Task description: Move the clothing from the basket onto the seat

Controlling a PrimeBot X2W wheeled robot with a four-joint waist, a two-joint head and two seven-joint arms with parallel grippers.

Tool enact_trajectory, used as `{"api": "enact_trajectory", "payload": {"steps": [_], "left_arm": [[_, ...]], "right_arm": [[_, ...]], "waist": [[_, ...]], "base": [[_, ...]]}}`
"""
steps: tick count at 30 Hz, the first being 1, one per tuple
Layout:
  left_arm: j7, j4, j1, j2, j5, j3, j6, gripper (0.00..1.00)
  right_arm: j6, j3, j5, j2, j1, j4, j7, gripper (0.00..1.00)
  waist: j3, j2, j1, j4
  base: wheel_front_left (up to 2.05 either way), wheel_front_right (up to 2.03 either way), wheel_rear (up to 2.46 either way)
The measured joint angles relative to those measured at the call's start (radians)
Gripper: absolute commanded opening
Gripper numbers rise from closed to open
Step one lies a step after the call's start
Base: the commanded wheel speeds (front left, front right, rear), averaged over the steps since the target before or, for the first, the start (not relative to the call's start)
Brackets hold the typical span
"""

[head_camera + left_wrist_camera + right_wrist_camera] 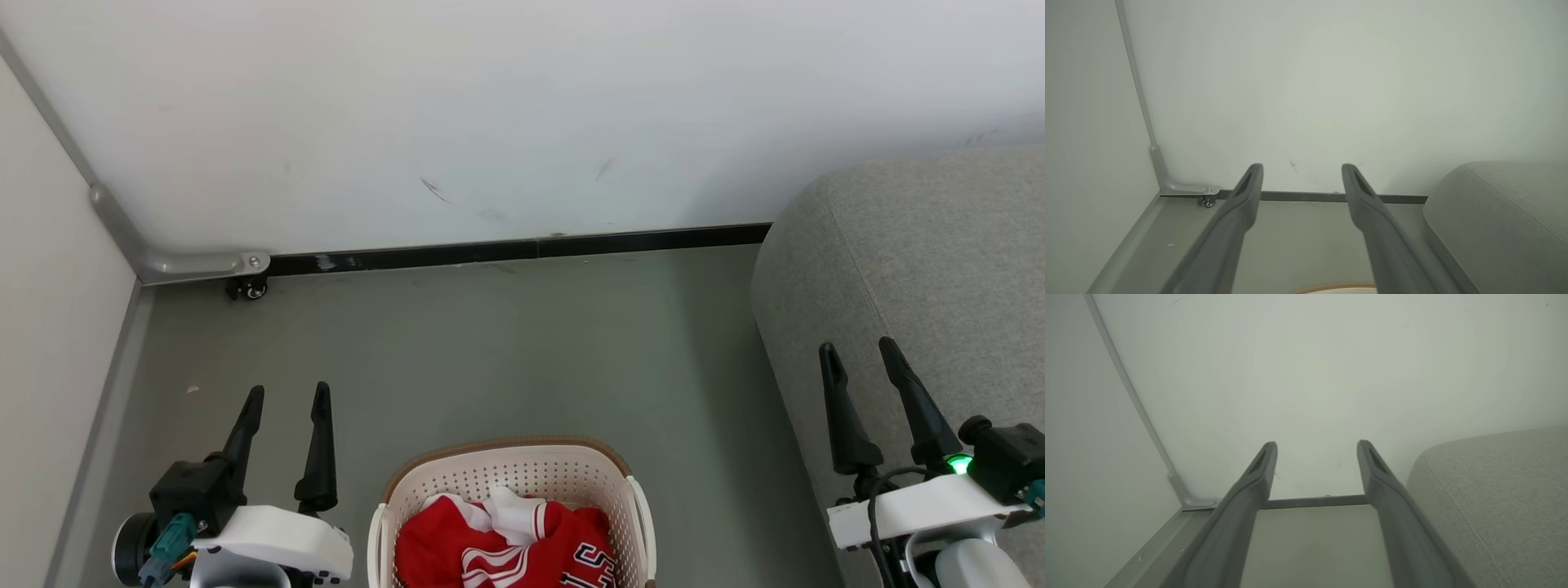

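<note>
Left gripper [289, 389] and right gripper [858, 345] flank the basket [506, 447], jaws released and empty. The basket holds the red clothing [506, 547], a crumpled heap with no clear long axis. The grey seat [922, 269] stands right of the basket.

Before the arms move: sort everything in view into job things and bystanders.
Job: red white-trimmed sports clothing; cream perforated plastic basket, brown rim; large grey fabric sofa seat.
Bystanders: small black caster wheel; grey metal corner bracket; black skirting strip.
</note>
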Motion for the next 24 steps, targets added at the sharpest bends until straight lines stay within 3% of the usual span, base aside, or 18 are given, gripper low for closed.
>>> {"api": "enact_trajectory", "payload": {"steps": [24], "left_arm": [[0.000,0.062,0.000,-0.022,-0.002,0.007,-0.026,1.00]], "right_arm": [[0.000,-0.025,0.002,0.018,-0.017,-0.054,0.000,1.00]], "waist": [[0.070,0.0000,-0.0001,-0.009]], "base": [[0.00,0.00,0.00]]}}
